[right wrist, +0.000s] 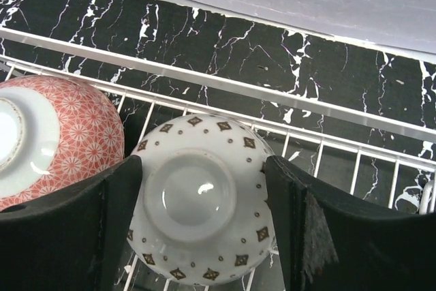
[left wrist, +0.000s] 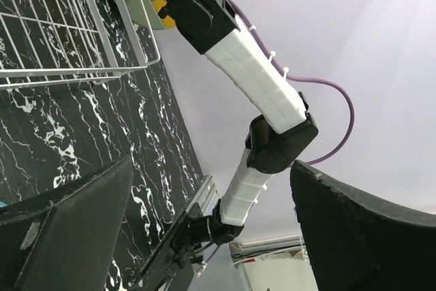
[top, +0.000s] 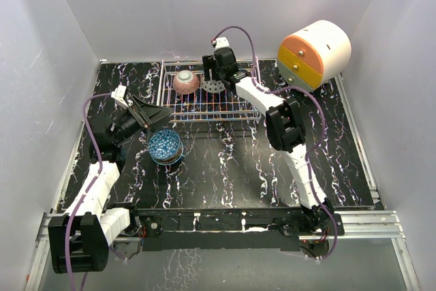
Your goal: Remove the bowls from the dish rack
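Top view, far side taken as 12 o'clock.

Dish rack (top: 204, 111) at 12 o'clock on the black marbled counter (top: 238, 168), long side along the back wall. 2 bowls seen inside, 1 at its far left portion, 1 near its middle.

Pink bowl (top: 186, 82) upside down, pale foot ring up, in the rack. White bowl (right wrist: 197, 199) with small brown diamond marks just beside it at 3 o'clock, also foot ring up, resting on the wires. Touching or a hair apart: cannot tell.

Right gripper (right wrist: 202, 168) down over the white bowl, spread, 1 finger at the bowl's 9 o'clock side and 1 at its 3 o'clock side, close against the wall. Actual contact not readable. Right arm (top: 286, 124) stretched from the near edge toward 11 o'clock.

Blue bowl (top: 165, 145) upright on the counter, outside the rack, at 7 o'clock from the pink bowl. Looks stacked on something; number beneath not readable.

Left gripper (left wrist: 211, 168) spread wide, nothing between the fingers, above the counter at 10 o'clock from the blue bowl.

White, orange and yellow drawer unit (top: 315, 52) at 2 o'clock, past the rack's right end.
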Tool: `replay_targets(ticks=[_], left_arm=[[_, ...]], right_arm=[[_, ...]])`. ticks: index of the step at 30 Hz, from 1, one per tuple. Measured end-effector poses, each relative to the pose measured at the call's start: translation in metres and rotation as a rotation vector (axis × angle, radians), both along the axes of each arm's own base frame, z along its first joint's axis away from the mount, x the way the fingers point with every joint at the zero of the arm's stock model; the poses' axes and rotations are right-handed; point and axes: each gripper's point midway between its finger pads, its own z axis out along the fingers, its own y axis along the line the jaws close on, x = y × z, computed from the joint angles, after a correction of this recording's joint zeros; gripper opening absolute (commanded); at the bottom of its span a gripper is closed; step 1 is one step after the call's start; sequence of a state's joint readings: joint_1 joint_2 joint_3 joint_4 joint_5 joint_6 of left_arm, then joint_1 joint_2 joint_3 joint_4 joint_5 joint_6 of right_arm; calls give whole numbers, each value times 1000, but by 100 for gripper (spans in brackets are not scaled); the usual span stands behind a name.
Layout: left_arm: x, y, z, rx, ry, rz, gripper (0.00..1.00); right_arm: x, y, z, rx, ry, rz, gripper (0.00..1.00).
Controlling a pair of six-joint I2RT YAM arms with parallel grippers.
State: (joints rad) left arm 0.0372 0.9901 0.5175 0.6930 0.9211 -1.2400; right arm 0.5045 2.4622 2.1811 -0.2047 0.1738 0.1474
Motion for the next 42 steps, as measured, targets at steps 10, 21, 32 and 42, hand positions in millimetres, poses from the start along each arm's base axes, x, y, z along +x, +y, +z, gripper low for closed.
replay_targets(ticks=[10,21,32,42], left_arm=[[1,1,-7,21,15,7,97],[1,1,-9,28,13,7,97],[3,2,-13,39,21,18,97],[13,3,-14,48,31,26,97]], right_arm=[[-2,3,-3,31,-17,2,74],[-18,5,-2,35,-42,-22,48],[-22,1,3,35,-56,-62,31],[-30,-4,6,15,4,-72,31]])
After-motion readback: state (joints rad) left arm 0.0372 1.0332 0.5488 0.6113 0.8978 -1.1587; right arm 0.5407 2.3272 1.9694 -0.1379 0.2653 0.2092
